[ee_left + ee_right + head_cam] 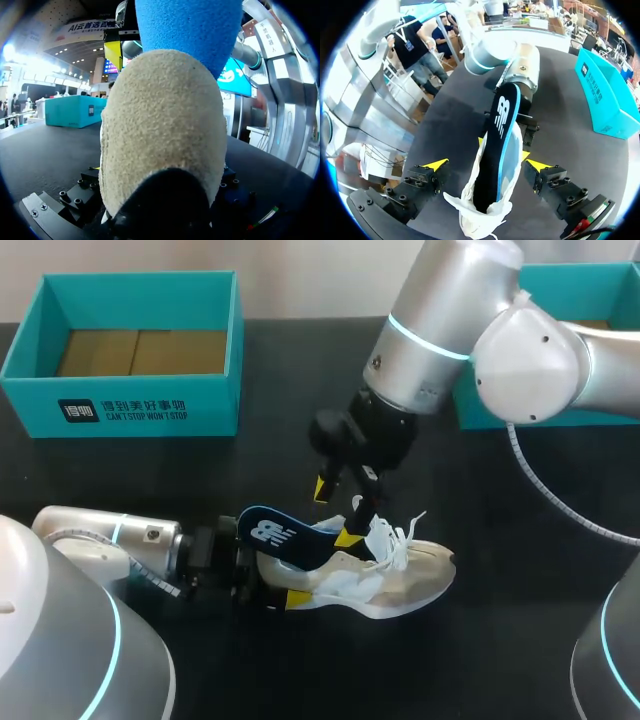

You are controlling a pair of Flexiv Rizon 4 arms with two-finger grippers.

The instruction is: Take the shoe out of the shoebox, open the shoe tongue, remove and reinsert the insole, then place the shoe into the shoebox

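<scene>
Shoe (400,575) out of shoebox (150,410), on table (150,480), heel clamped in our left jaws. Insole (280,535) half out of shoe. Our right jaws wide apart astride it, holding nothing. We judge insole step underway; boxing remains.

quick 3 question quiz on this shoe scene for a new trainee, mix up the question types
1. True or false: the shoe is lying inside the shoebox.
2. Where is the insole? A) lying loose beside the shoe B) sticking partly out of the shoe C) in the shoebox
3. Fill in the blank: the left gripper is shut on the shoe's ____ end.
Key: 1 false; 2 B; 3 heel
</scene>
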